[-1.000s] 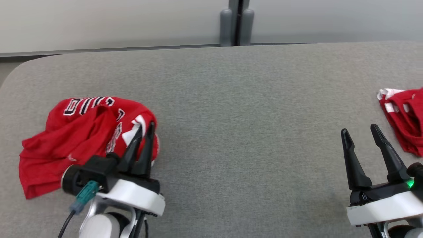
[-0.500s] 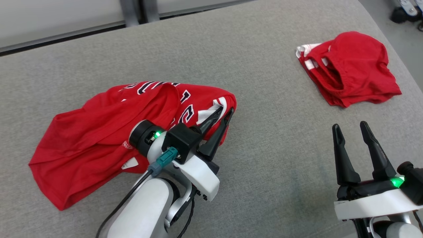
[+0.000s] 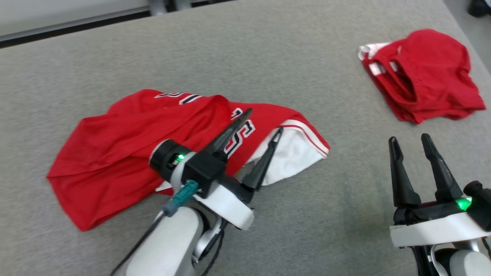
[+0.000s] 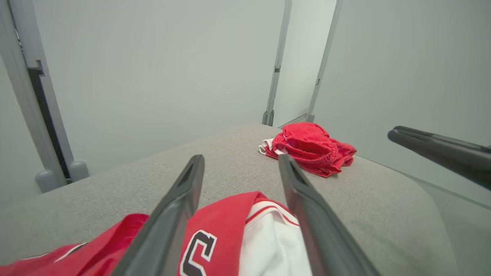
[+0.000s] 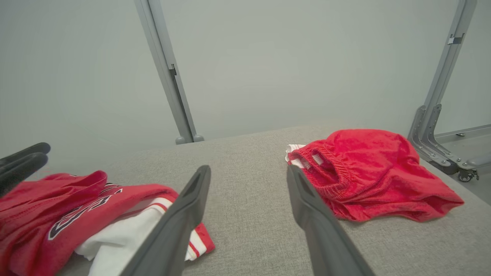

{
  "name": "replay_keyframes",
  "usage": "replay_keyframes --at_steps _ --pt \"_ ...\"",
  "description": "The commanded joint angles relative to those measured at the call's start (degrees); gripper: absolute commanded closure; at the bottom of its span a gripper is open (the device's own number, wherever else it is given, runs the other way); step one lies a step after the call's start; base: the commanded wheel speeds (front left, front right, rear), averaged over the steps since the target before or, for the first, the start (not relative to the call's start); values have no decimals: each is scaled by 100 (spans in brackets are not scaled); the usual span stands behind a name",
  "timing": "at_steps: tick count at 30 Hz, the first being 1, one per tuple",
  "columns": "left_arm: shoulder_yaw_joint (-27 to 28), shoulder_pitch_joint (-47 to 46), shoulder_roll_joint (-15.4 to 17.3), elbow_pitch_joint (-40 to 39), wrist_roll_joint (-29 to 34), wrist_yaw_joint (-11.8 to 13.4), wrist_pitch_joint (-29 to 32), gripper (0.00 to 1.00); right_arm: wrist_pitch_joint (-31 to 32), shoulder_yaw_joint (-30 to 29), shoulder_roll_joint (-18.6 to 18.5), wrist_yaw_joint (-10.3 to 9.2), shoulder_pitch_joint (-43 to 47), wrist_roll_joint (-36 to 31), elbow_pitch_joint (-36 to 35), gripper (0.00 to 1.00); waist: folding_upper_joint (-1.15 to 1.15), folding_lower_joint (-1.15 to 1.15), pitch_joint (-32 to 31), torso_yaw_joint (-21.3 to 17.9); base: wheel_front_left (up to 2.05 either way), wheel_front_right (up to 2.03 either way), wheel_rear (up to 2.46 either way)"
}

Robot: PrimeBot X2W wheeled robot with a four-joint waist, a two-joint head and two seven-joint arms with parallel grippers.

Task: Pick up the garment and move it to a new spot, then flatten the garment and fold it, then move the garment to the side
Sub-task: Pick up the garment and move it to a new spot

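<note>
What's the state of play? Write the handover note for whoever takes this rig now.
Left gripper: open over the right end of the red jersey, gripping nothing.
Right gripper: open, empty, over bare table.
Red jersey: crumpled at the table's left-centre, white inside showing.
Red shorts: bunched at far right.
Done: jersey set down.
Left: flatten, fold, move aside.

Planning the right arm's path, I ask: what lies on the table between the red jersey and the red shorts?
Nothing: the head view shows bare grey table between jersey and shorts.
</note>
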Motion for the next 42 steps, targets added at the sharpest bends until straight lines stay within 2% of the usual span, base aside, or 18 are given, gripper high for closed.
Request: replay_keyframes --at_steps 1,9,13,18,24,31,42 --pt "78 63 49 -50 -25 70 -56 0 20 -29 -44 0 -33 -58 -18 0 0 0 -198 291 0 0 0" --pt "1035 399 305 -290 -347 710 -400 0 299 -134 -173 0 116 -133 -233 0 0 0 -570 1001 0 0 0" --pt "1511 640 513 -286 -532 868 -502 0 424 -168 -238 0 218 -115 -322 0 0 0 -705 1283 0 0 0" --pt "2057 1026 796 -214 -737 810 -583 0 566 -245 -292 0 355 -96 -384 0 0 0 -900 1627 0 0 0" --pt "2268 1433 975 -185 -741 698 -597 0 652 -240 -334 0 490 -86 -360 0 0 0 -1111 1772 0 0 0" --pt "2175 1877 1028 -226 -744 622 -558 0 777 -282 -338 0 780 -173 -315 0 0 0 -1427 1830 0 0 0" --pt "1981 2356 1026 -370 -750 715 -312 0 873 -338 -287 0 1159 -208 -358 0 0 0 -1885 1769 0 0 0"
